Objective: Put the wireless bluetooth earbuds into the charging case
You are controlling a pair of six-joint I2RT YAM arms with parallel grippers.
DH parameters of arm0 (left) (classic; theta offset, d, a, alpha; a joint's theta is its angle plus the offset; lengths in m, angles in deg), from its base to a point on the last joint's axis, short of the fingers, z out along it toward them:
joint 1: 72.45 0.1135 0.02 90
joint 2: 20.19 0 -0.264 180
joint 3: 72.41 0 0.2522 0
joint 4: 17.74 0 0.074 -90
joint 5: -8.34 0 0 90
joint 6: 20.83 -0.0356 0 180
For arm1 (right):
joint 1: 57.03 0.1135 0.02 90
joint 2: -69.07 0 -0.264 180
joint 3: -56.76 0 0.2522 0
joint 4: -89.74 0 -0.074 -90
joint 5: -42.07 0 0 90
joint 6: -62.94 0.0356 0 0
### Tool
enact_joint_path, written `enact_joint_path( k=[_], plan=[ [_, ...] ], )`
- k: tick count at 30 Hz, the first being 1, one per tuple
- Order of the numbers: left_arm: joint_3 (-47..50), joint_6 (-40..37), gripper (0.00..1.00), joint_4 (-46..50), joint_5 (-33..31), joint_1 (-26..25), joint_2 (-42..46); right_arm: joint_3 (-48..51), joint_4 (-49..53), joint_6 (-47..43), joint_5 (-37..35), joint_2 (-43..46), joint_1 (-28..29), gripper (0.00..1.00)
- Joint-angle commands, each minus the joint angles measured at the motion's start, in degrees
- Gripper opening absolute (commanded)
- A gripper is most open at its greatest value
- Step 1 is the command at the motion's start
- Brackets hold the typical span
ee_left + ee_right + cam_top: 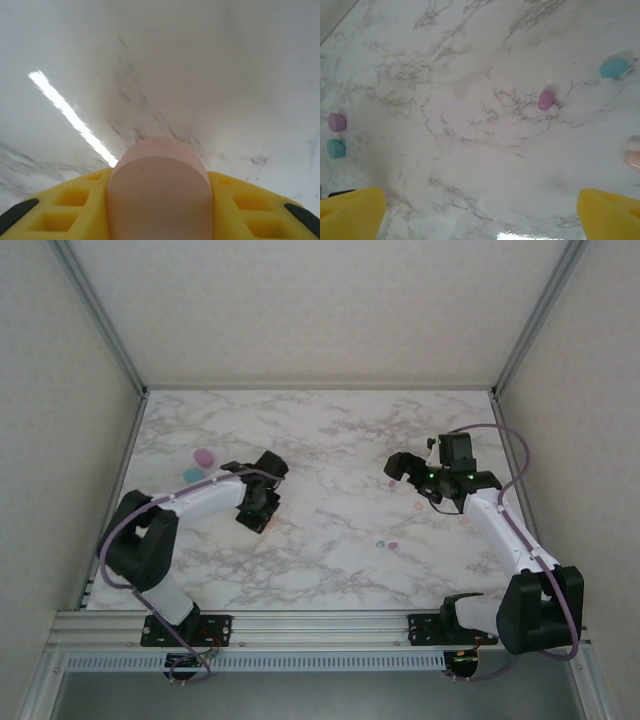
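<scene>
My left gripper is shut on a pale pink charging case, whose rounded end sticks out between the yellow fingers just above the marble. Its pinkish edge shows under the fingers. My right gripper hangs open over the table with nothing between its fingers. Beyond it lie loose earbuds: a purple earbud, a teal earbud and a pink earbud.
A purple case and a teal case sit close together at the far left of the marble table. White walls with metal posts enclose the table on three sides.
</scene>
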Motion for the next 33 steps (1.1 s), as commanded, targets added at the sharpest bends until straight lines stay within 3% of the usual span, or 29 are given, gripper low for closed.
enact_joint_path(
  k=[1, 9, 12, 14, 16, 20, 24, 29, 33],
  plan=[
    [-2.9, 5.5, 0.36, 0.5, 1.1, -2.7, -4.1, 0.7, -0.9, -1.3, 0.5, -0.3, 0.4, 0.99],
    [-6.7, 6.6, 0.40, -0.3, 3.9, -6.0, -10.9, 1.7, -1.8, -3.4, -0.9, 0.5, 1.2, 0.97],
    [-7.0, 5.9, 0.57, -0.4, 3.2, -6.0, -10.6, 3.3, -4.5, -5.0, -1.9, 2.1, 2.2, 0.96],
    [-7.5, 4.3, 0.74, 0.2, 1.2, -6.0, -8.9, 4.1, -6.2, -6.8, -2.7, 3.1, 3.2, 0.96],
    [-8.0, 2.2, 0.83, 1.5, -2.1, -6.0, -6.0, 4.9, -8.3, -10.0, -3.3, 4.0, 4.5, 0.95],
    [-6.9, -3.0, 0.93, 4.1, -13.1, -5.8, 3.3, 6.6, -13.4, -16.6, -3.3, 3.9, 7.5, 0.93],
    [-1.1, -10.8, 0.93, 4.1, -26.4, -4.1, 16.0, 8.5, -20.5, -26.0, -0.4, 1.3, 14.0, 0.89],
    [8.5, -24.2, 0.92, -0.6, -35.5, -0.4, 29.9, 8.0, -23.9, -47.6, 6.3, -5.8, 24.4, 0.85],
    [14.9, -35.1, 0.92, -4.8, -40.4, 0.8, 40.7, 3.5, -23.3, -54.1, 6.7, -14.5, 29.2, 0.83]
  ],
)
